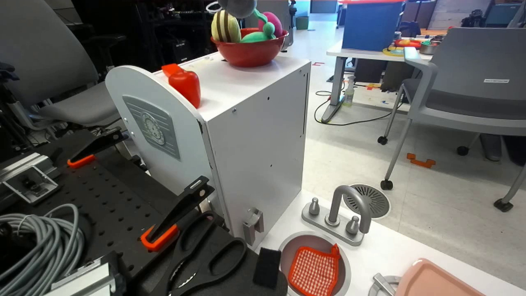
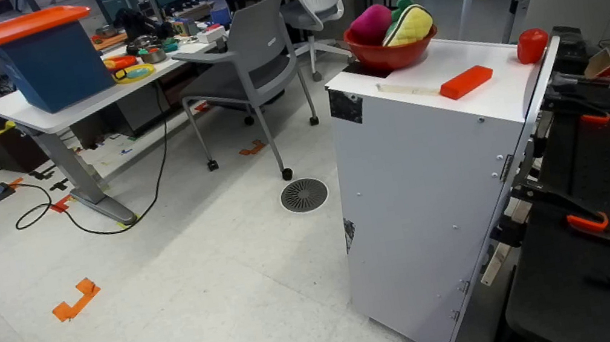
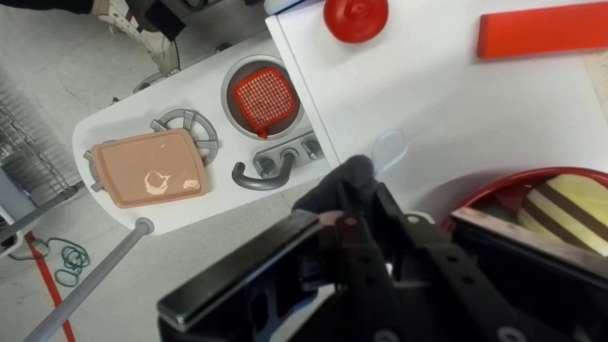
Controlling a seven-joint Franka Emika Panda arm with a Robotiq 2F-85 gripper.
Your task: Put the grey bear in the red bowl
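The grey bear (image 3: 323, 190) is a dark, soft, lumpy shape in the wrist view, pinched between my gripper's fingertips (image 3: 363, 192). Its lower part hangs at the top edge of an exterior view (image 1: 239, 5), in line with the bowl and above it. The red bowl (image 1: 251, 54) stands on top of the white cabinet and shows in both exterior views (image 2: 392, 58). It holds a yellow-and-dark striped toy (image 1: 225, 27), a pink toy (image 2: 370, 25) and a green toy (image 1: 259, 37). In the wrist view the bowl (image 3: 513, 183) is right of the fingers, partly hidden. My gripper shows in neither exterior view.
The white cabinet (image 2: 430, 188) has a rounded raised panel (image 1: 164, 123) at one end. A red pepper-like toy (image 1: 187, 86) and a red block (image 2: 466, 82) lie on its top. Lower down are a sink with a red checked cloth (image 1: 314, 271) and a grey faucet (image 1: 349, 205).
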